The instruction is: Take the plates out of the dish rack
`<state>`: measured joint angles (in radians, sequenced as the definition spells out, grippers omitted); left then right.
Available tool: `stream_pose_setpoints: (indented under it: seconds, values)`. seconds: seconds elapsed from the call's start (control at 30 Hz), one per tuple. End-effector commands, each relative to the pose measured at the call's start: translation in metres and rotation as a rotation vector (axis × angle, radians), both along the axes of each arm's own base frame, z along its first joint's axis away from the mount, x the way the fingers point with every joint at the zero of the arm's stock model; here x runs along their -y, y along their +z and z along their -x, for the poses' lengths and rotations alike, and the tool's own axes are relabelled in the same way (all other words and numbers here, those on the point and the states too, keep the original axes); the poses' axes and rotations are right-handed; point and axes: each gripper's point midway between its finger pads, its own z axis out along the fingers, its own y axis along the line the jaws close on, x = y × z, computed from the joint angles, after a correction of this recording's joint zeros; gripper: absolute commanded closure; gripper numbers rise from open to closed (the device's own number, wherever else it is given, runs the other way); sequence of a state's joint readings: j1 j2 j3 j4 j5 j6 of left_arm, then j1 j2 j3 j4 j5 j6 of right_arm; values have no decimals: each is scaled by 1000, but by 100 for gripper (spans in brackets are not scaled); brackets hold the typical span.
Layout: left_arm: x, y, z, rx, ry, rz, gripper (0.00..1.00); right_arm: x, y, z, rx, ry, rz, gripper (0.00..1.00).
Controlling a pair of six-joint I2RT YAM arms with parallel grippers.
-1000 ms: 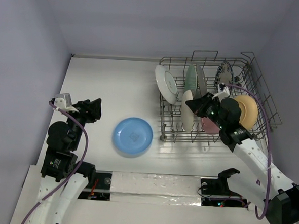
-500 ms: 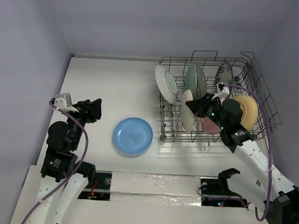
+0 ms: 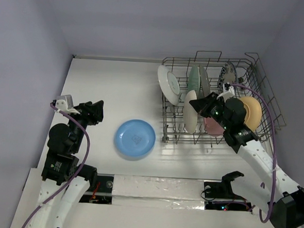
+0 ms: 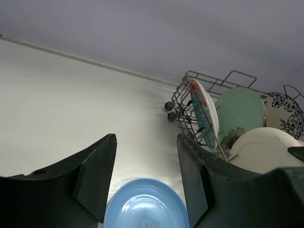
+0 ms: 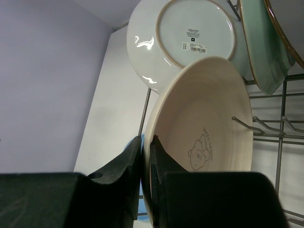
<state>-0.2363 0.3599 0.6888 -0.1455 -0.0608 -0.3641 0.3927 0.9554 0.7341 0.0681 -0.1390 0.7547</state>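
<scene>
1. Right pincer [image 5: 146,140] is narrow, its black fingers nipped onto the left rim of the cream plate [image 5: 204,118]. That plate stands on edge in the rack [image 3: 257,74], at the near-left corner.
2. It's tight just beyond this pincer. The floral plate [image 4: 202,111] leans at the rack's left end, white back and printed label facing the pincer, its lower edge overlapping the cream plate's top rim.
3. Beyond and right of the pincer the mint plate [image 5: 266,52] stands on edge, with thin wire tines poking out beneath it.
4. Behind the pincer, the pink plate [image 3: 213,127] sits under the wrist and the yellow plate [image 3: 250,112] is close by the arm's right side. The patterned plate [image 3: 227,74] is farther off, by the rack's far wall.
5. There's room to the pincer's left: past the rack's wire edge lies bare white tabletop [image 3: 112,80].
6. Left pincer [image 3: 94,112] is spread wide, with nothing between its fingers, above the tabletop. The blue plate [image 3: 134,138] lies flat just ahead and below, and the rack is well ahead to its right.
7. The plates are round, smooth and glossy. The cream one has a faint bear outline in its shallow well, and the mint one has a brown rim. The rack is a thin grey wire grid with small wheels at its left corner.
</scene>
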Motion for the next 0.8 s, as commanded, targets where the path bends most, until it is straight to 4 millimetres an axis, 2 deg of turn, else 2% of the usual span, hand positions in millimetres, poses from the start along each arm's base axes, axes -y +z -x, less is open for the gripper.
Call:
stream_pose_setpoints:
  seconds: [0.0, 0.07, 0.1, 0.13, 0.17, 0.23, 0.27, 0.33, 0.37, 0.43, 0.47, 0.53, 0.57, 0.67, 0.7, 0.77]
  values:
    - [4, 16, -1, 62, -20, 7, 49, 13, 186, 31, 579, 4, -182, 100]
    - [4, 16, -1, 60, -20, 7, 49, 15, 181, 37, 602, 6, -199, 100]
    - [4, 16, -2, 60, -20, 5, 49, 15, 169, 34, 576, 4, -201, 100]
    - [4, 16, -2, 60, -20, 7, 49, 13, 142, 27, 513, -2, -188, 100]
    - [5, 15, -2, 57, -22, 6, 49, 11, 126, 21, 469, -7, -194, 100]
    - [5, 16, -1, 60, -23, 8, 49, 8, 101, 16, 425, 0, -191, 100]
    - [5, 16, -1, 60, -23, 6, 49, 9, 103, 16, 426, -6, -188, 100]
    - [6, 15, -2, 57, -27, 7, 49, 12, 124, 22, 471, -12, -186, 100]
    - [6, 15, -2, 57, -27, 7, 49, 17, 150, 27, 519, -26, -171, 100]
    - [5, 16, -1, 60, -27, 8, 48, 26, 185, 40, 594, -42, -177, 100]
    - [5, 16, -2, 60, -25, 8, 48, 30, 209, 50, 641, -43, -177, 100]
    - [5, 16, -2, 60, -25, 8, 47, 31, 226, 63, 682, -22, -186, 100]
    - [5, 16, -1, 62, -26, 8, 46, 30, 232, 67, 694, -11, -195, 100]
    - [5, 17, -1, 65, -28, 7, 42, 24, 223, 68, 679, 27, -212, 100]
    - [6, 16, -1, 63, -30, 8, 42, 22, 208, 63, 650, 30, -205, 100]
    - [6, 17, -1, 65, -33, 8, 42, 19, 197, 59, 628, 34, -206, 100]
